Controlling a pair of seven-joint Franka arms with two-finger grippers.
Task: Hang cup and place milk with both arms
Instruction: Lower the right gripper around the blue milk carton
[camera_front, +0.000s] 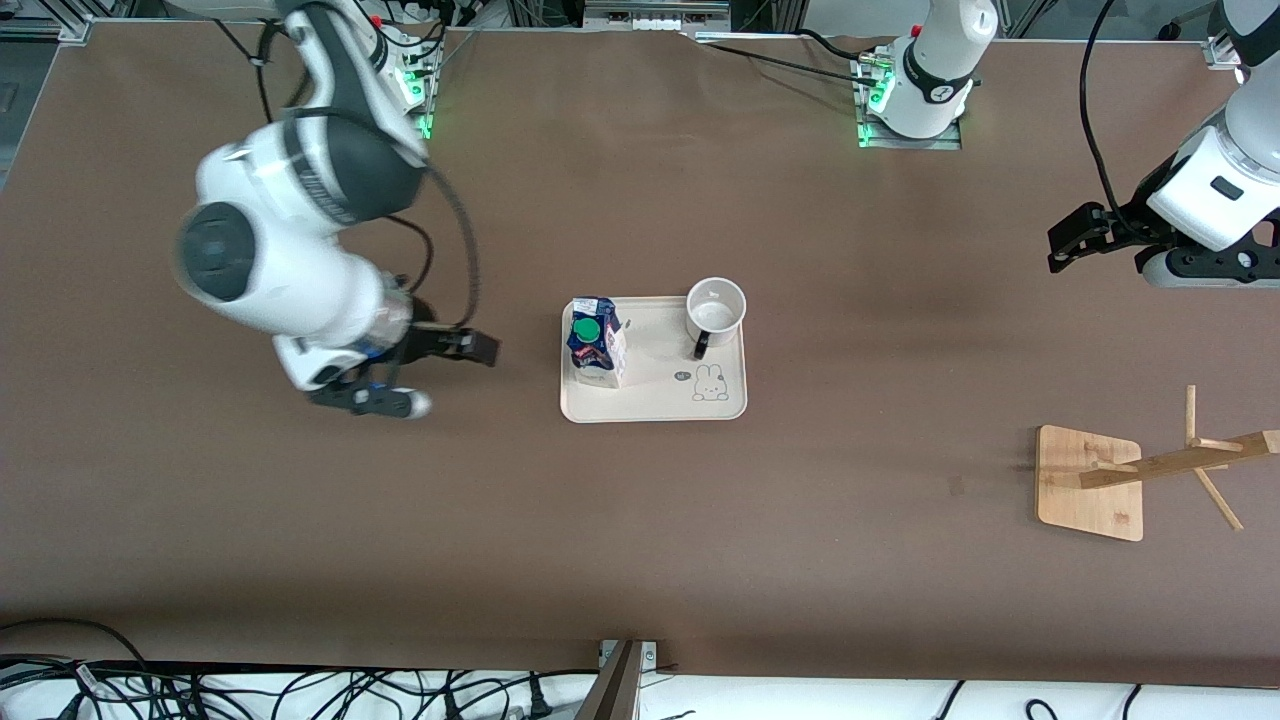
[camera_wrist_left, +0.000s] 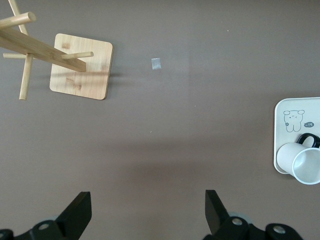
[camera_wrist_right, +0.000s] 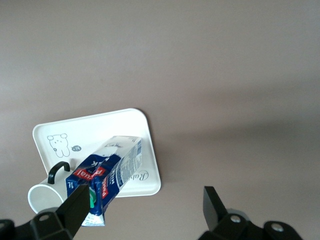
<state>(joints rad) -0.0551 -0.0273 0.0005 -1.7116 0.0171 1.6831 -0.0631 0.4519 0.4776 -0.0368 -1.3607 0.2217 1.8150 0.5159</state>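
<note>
The white cup with a black handle stands upright on a cream tray at mid-table. The blue and white milk carton with a green cap stands on the same tray, toward the right arm's end. My right gripper is open and empty over bare table beside the tray. Its wrist view shows the gripper, milk, cup and tray. My left gripper is open and empty over bare table near the left arm's end. Its wrist view shows the gripper and cup.
A wooden cup rack with pegs stands on a square base toward the left arm's end, nearer the front camera than the tray. It also shows in the left wrist view. A small tape mark lies between rack and tray.
</note>
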